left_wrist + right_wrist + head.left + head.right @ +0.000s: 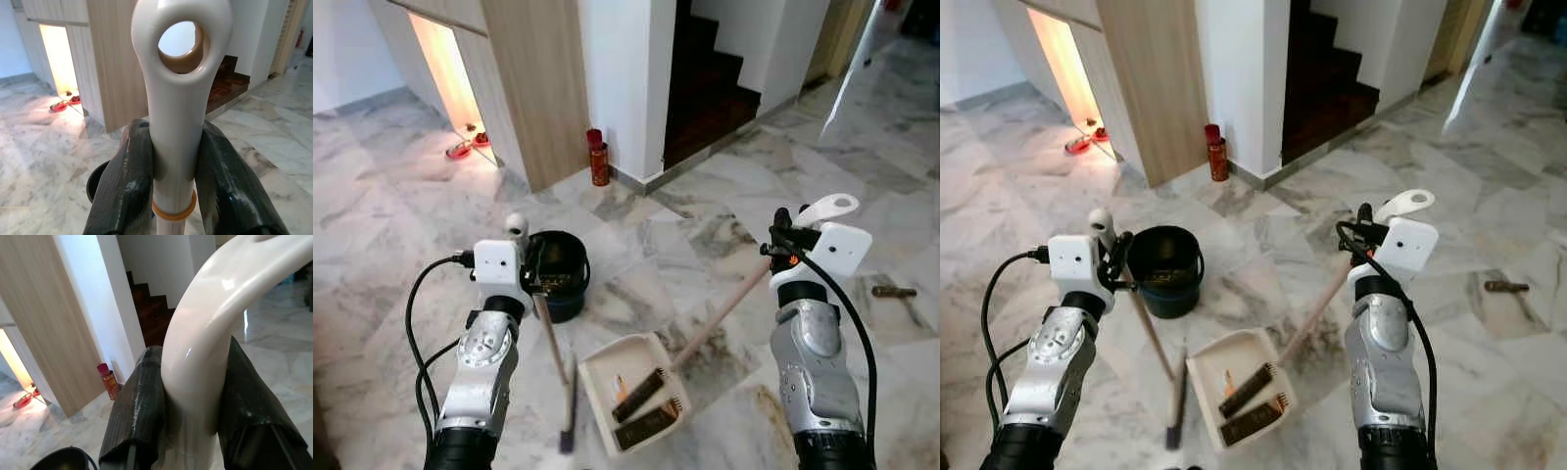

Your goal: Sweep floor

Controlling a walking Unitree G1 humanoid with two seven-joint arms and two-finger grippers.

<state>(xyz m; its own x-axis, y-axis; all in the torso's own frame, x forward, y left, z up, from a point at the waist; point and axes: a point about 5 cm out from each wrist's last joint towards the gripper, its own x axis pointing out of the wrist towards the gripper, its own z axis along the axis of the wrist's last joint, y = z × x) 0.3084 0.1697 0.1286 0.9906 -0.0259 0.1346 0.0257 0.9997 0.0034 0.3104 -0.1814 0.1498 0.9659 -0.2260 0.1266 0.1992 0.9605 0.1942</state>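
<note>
My left gripper (524,258) is shut on the white top of a broom handle (177,112). The broom's wooden stick (551,345) slants down to its dark head (568,423) on the marble floor. My right gripper (784,237) is shut on the curved white grip (205,328) of a long-handled dustpan. Its stick (720,313) runs down to the cream pan (607,367), which rests on the floor between my arms. Two dark comb-like pieces (639,394) lie inside the pan. The broom head sits just left of the pan.
A black bucket (563,279) stands right behind my left gripper. A red spray can (599,164) is by the white pillar, with dark stairs (705,88) to its right. Red slippers (460,149) lie by the wooden cabinet (533,88). A small brown object (893,291) lies far right.
</note>
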